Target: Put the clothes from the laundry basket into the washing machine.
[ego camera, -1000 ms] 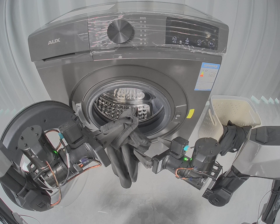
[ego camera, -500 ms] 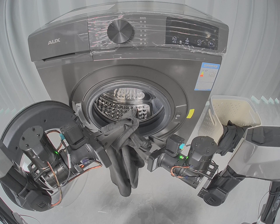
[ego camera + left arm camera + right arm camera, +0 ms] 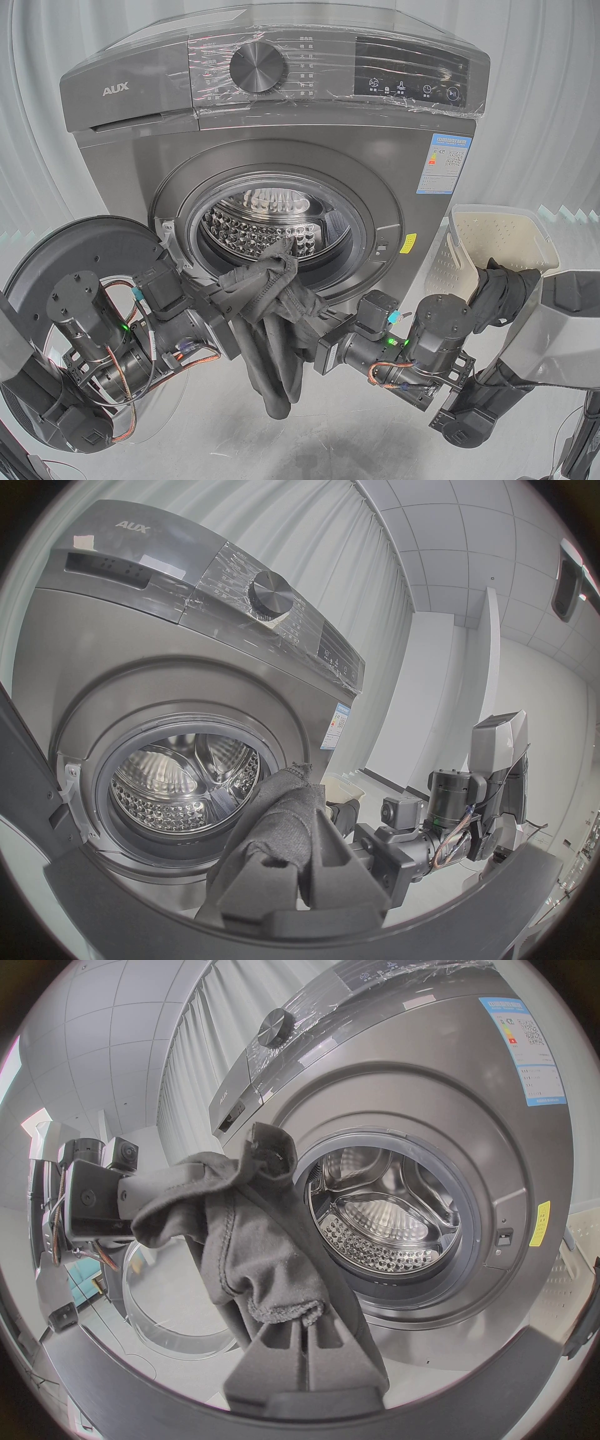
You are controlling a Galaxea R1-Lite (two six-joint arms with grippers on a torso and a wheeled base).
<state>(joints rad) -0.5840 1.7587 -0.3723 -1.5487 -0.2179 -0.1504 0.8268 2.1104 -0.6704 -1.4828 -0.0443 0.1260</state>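
Note:
A dark grey garment [image 3: 272, 325] hangs in front of the washing machine's open drum [image 3: 269, 219], its top corner at the drum's lower rim. My left gripper [image 3: 240, 284] is shut on the garment's upper left part; in the left wrist view the cloth [image 3: 281, 817] is bunched between the left gripper's [image 3: 300, 855] fingers. My right gripper [image 3: 309, 334] is pressed into the garment's right side, and in the right wrist view the right gripper [image 3: 304, 1335] is shut on a hem of the cloth [image 3: 250, 1229]. A black garment [image 3: 500, 294] drapes over the laundry basket's rim [image 3: 500, 215].
The machine's round door [image 3: 81, 250] is swung open at the left, behind my left arm. The cream laundry basket stands right of the machine, close to my right arm. Bare grey floor [image 3: 344, 431] lies below the hanging garment.
My right gripper has moved left into the hanging garment and shut on it. The garment's lower folds have bunched up, and the left arm has shifted slightly right.

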